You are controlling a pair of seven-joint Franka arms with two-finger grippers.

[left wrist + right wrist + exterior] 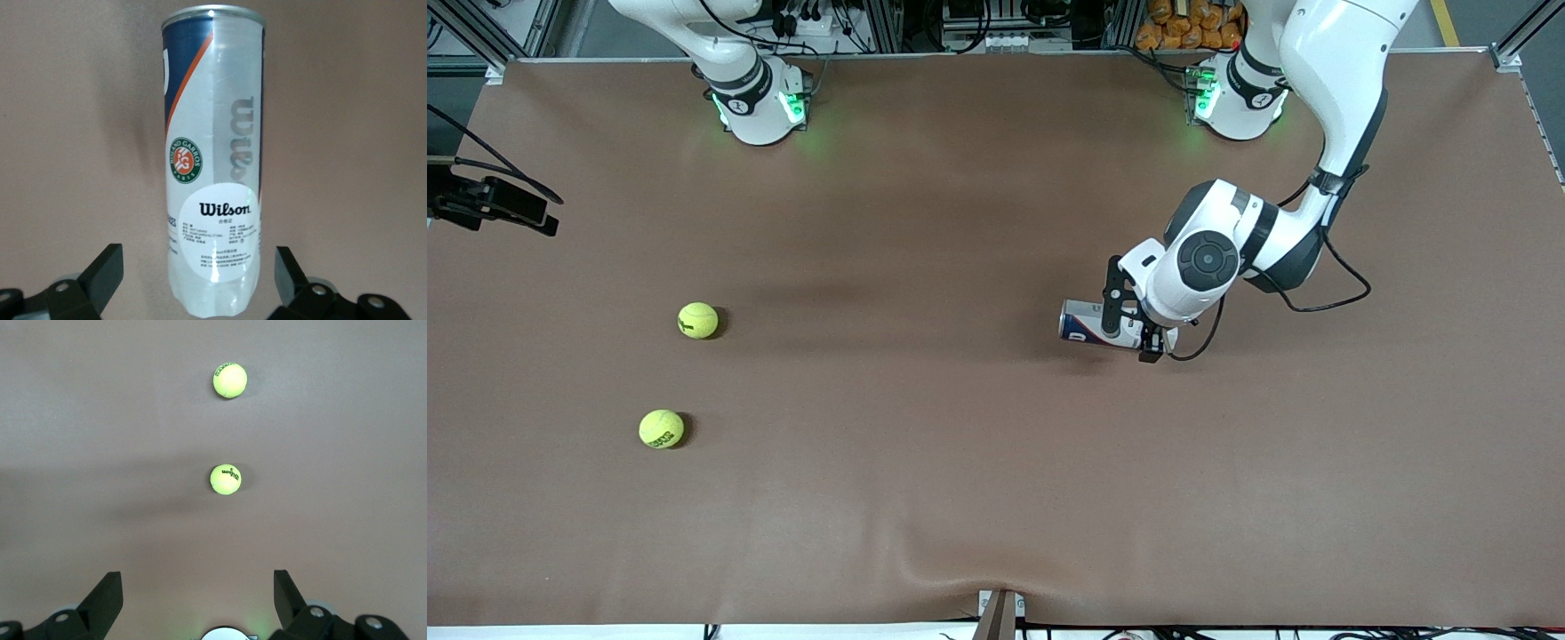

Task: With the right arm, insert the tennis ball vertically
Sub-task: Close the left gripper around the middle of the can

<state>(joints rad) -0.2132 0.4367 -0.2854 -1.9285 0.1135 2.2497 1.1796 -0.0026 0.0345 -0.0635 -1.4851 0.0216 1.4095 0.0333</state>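
So the left claw (pixel 1129 331) is still above a clear plastic tennis ball can with a blue and white Wilson label (pixel 1092 322), which is lying on its side on the brown counter (pixel 960 444). In the left wrist view the fingers (pixel 100 273) sit wide apart with a gap either side of the can (pixel 212 167), so it's open, not gripping anything yet.

The right claw (pixel 198 597) is visible from the front, at the far left edge; that arm's base shows too. Its own camera shows it spread open too, holding nothing, hanging well above the counter over the stretch near its own base. The two fuzzy yellow-green tennis balls are out ahead of it, the closer one (pixel 226 479) roughly in line with the gap between its fingers, the second (pixel 230 380) farther off. Both lie loose on the counter, well apart from the can.

What worries me: a round can on its side could roll or scoot if the left fingers close off-centre. And if it ends up tilted when stood up, dropping a ball straight in gets sketchy. The balls could also roll away if a finger nudges them.
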